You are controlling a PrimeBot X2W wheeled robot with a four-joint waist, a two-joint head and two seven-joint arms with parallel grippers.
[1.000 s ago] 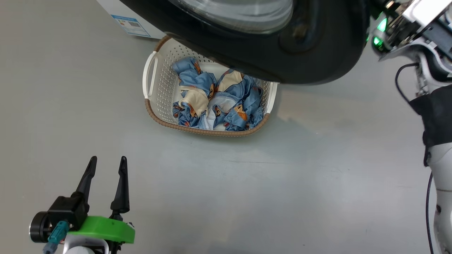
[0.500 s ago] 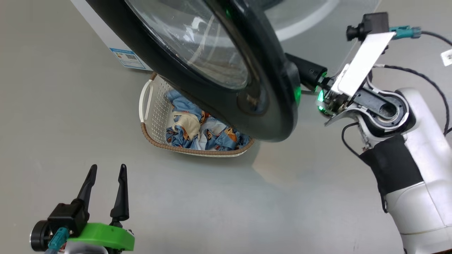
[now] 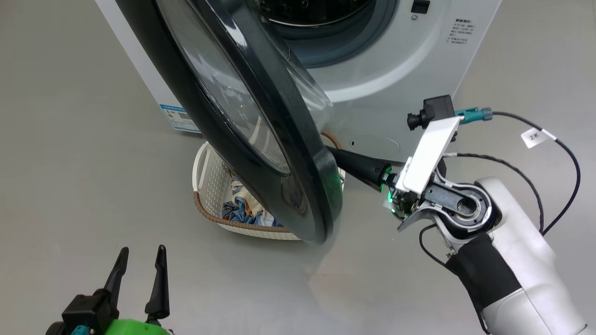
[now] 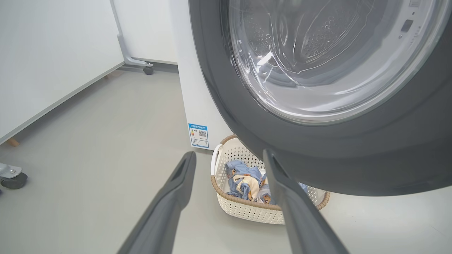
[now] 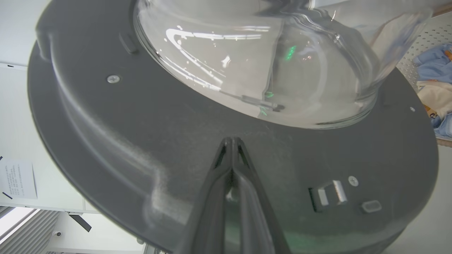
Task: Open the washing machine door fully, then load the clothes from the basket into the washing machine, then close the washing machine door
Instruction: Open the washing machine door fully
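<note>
The washing machine [image 3: 386, 70] stands at the back with its drum [image 3: 316, 9] uncovered. The washing machine door [image 3: 260, 121] stands partly swung out, edge-on to me, above the basket [image 3: 205, 186]. The clothes [image 3: 240, 209] lie inside the basket, half hidden by the door. My right gripper [image 3: 333, 152] is shut and empty, its tips [image 5: 231, 141] against the door's inner black rim [image 5: 106, 123] just under the glass bulge. My left gripper [image 3: 139, 253] hangs open low at the left, well short of the basket [image 4: 243, 208] and the clothes [image 4: 243, 180].
Bare grey floor [image 3: 70, 163] spreads to the left and in front of the basket. A white panel on a wheeled stand [image 4: 146, 68] runs along the left, with another caster [image 4: 10, 178] nearby. A blue label [image 4: 200, 135] marks the machine's side. A black cable [image 3: 549, 158] loops off my right wrist.
The head camera has tilted up, bringing the machine's front and my right arm into view. The door now stands more edge-on over the basket. The left gripper stays open.
</note>
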